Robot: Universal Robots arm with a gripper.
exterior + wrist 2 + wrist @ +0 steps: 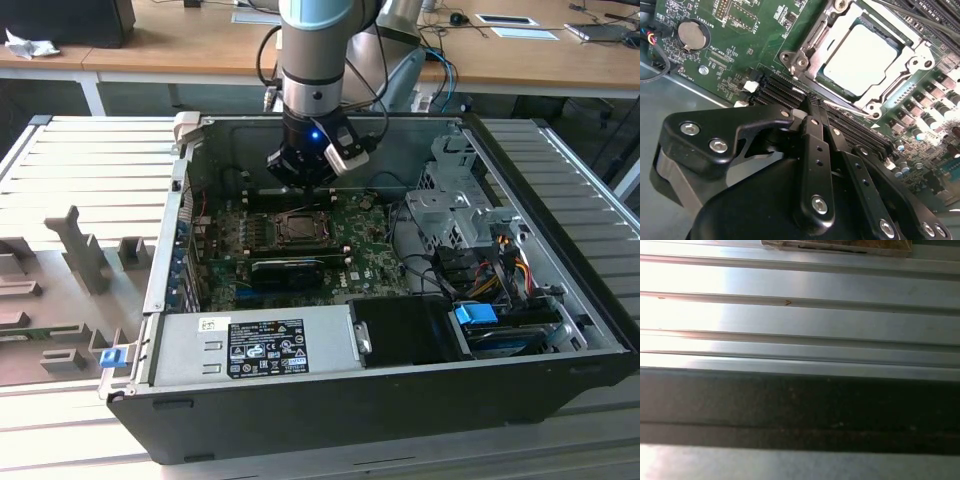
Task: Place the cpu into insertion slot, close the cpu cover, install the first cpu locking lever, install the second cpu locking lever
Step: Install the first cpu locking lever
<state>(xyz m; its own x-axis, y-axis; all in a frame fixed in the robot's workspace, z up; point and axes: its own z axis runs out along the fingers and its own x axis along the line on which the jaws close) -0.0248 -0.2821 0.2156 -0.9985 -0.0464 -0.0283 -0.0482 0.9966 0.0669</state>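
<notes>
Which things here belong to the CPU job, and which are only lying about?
Job:
- cpu, lying in the insertion slot
- cpu cover, closed over it
- gripper, fingers together beside the socket

Lying about:
- coin battery
- power supply
- blue clip
- drive cage

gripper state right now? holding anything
Gripper: jaws shut together, holding nothing. It hangs beside the socket, where the chip sits under the closed cover.

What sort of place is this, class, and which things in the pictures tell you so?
Probably a robotics lab or workshop: a robot arm reaches into an open computer case set on a ribbed metal table, with wooden desks behind.
</notes>
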